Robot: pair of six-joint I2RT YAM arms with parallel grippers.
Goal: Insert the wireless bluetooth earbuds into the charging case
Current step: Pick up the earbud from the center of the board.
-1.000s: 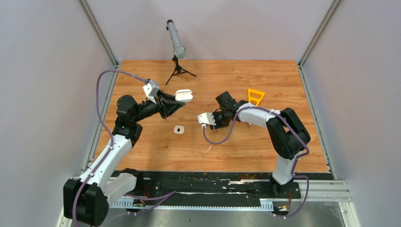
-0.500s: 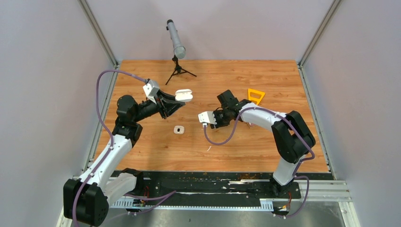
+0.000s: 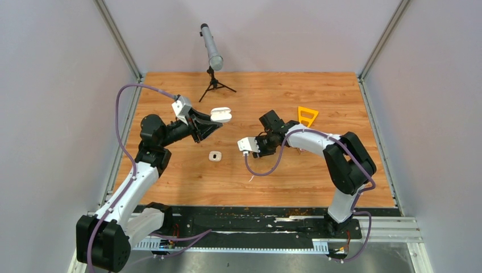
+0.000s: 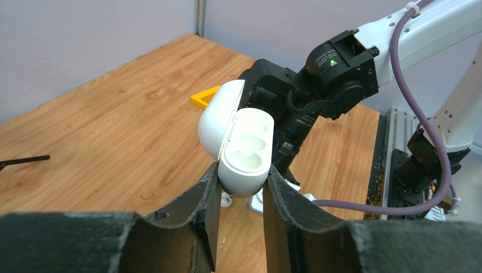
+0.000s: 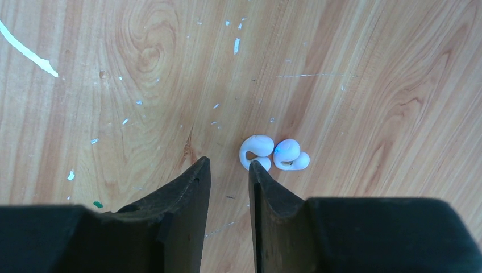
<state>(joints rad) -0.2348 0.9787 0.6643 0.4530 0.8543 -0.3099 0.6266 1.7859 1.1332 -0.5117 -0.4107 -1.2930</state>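
You have bare worktop along the near edge; tripod far left, yellow triangle far right, small case at centre, earbuds just beside your right tool.

My left hand holds the case above the worktop. Two earbuds lie touching on the worktop, just right of my right hand. A second case lies between my arms.

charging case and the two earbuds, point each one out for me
charging case (image 4: 245, 149): left wrist view, on the socket face of its open base.
nearer earbud (image 5: 256, 148): right wrist view, on its rounded bulb.
farther earbud (image 5: 287, 151): right wrist view, on its rounded bulb, right beside the other one.
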